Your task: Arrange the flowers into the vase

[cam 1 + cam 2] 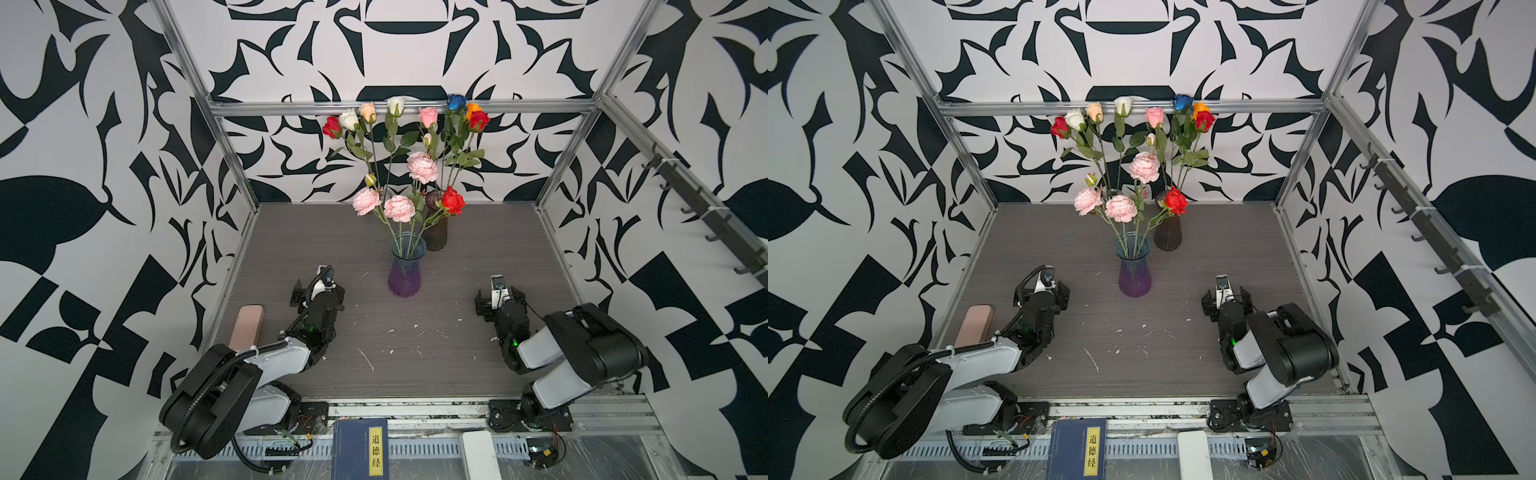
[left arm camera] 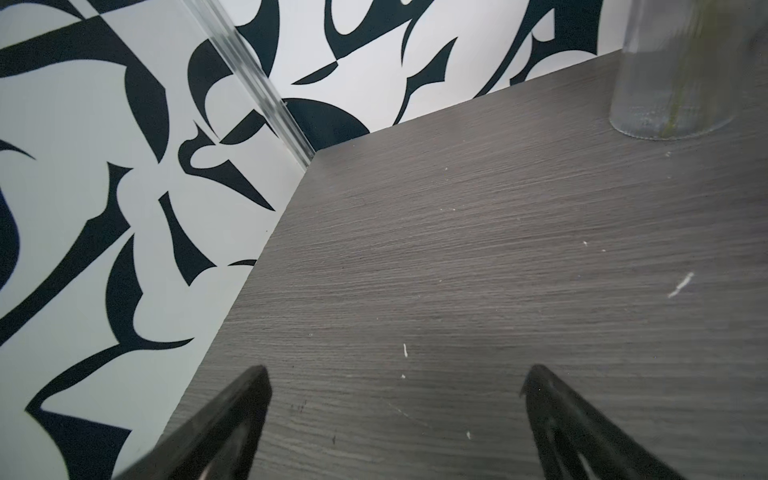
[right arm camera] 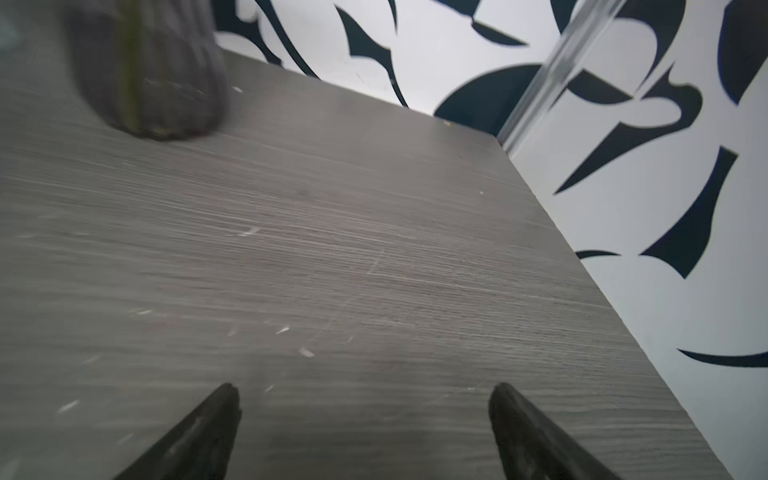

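A purple-blue glass vase (image 1: pixel 406 272) (image 1: pixel 1134 270) stands mid-table holding frilly pink flowers (image 1: pixel 399 208) (image 1: pixel 1121 208) and a red rose (image 1: pixel 453 200). Behind it, a dark vase (image 1: pixel 436 230) (image 3: pixel 149 70) holds pink, blue, orange and red roses (image 1: pixel 455 124). A clear vase (image 2: pixel 673 83) holds red, white and peach roses (image 1: pixel 359 118). My left gripper (image 1: pixel 316 291) (image 1: pixel 1042 291) (image 2: pixel 399 370) is open and empty over bare table, left of the purple vase. Right of that vase, my right gripper (image 1: pixel 500 297) (image 1: pixel 1225 297) (image 3: pixel 366 388) is also open and empty.
A pink case (image 1: pixel 247 328) lies by the left arm at the table's (image 1: pixel 478 257) left edge. A blue book (image 1: pixel 360 449) and a white block (image 1: pixel 480 455) sit on the front rail. Aluminium posts frame the table; a hook rail (image 1: pixel 698 199) runs along the right wall.
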